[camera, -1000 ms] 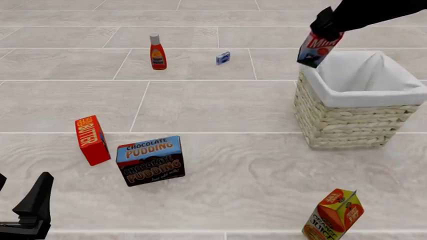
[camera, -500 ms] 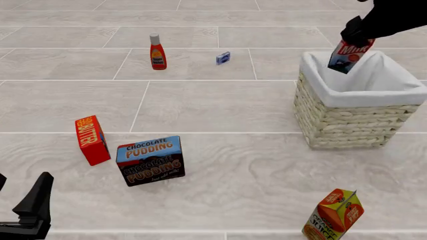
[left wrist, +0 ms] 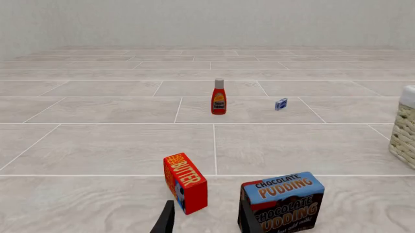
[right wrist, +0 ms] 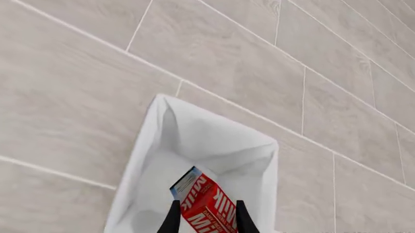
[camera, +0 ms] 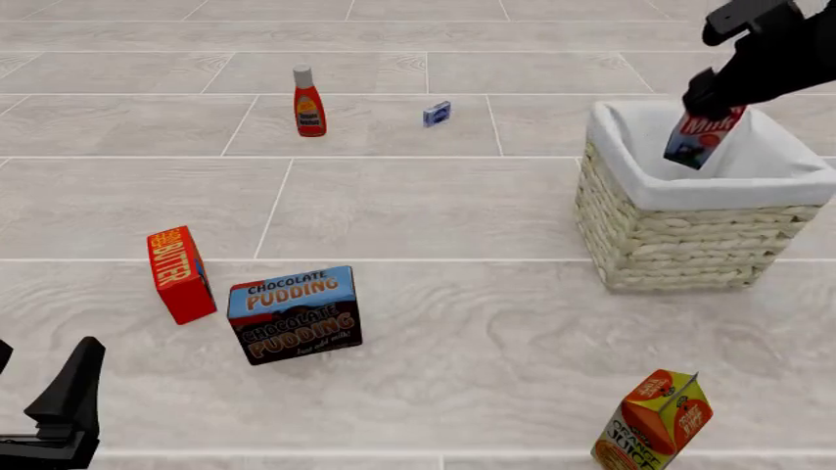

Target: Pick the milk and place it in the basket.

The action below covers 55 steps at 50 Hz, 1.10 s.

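The milk (camera: 700,138), a red-topped carton with a dark lower part, hangs tilted over the inside of the basket (camera: 679,245). Its lower end dips just below the white cloth rim. My right gripper (camera: 714,102) is shut on the carton's top. In the right wrist view the milk (right wrist: 205,204) sits between the two fingers, with the basket's white lining (right wrist: 188,141) beneath it. My left gripper (camera: 39,380) rests at the near left corner, far from the basket. In the left wrist view the left gripper (left wrist: 205,209) is open and holds nothing.
A red butter box (camera: 179,274) and a chocolate pudding box (camera: 294,313) stand at the near left. A ketchup bottle (camera: 308,101) and a small blue box (camera: 437,114) sit farther back. An orange juice carton (camera: 653,421) stands at the near right, in front of the basket.
The right gripper has carried the milk rightward from outside the basket's left rim to over its inside, and slightly lower. The left arm has not moved.
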Available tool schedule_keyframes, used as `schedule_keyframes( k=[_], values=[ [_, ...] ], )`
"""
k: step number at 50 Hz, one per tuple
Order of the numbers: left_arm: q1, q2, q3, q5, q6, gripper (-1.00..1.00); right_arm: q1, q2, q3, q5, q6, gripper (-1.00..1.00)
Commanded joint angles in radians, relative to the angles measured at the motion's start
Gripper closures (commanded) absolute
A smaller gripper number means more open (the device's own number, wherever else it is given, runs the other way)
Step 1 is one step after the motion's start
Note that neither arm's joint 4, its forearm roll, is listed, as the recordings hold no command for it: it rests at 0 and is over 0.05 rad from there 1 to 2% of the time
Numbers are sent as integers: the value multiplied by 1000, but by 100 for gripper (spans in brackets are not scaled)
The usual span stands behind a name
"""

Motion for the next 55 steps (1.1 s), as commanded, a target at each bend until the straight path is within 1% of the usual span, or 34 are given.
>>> schedule_keyframes(
  k=[1, 13, 27, 44, 51, 55],
  values=[
    [0, 0, 0, 0, 0, -100, -15, 48, -19, -37, 12, 100],
    [0, 0, 0, 0, 0, -100, -17, 112, -18, -71, 18, 100],
    [0, 0, 0, 0, 0, -100, -21, 151, 5, -102, 30, 100],
    [0, 0, 0, 0, 0, -100, -17, 176, 38, -119, 34, 100],
    [0, 0, 0, 0, 0, -100, -17, 193, 33, -123, 32, 100],
    [0, 0, 0, 0, 0, -100, -16, 195, 27, -115, 40, 100]
  ],
)
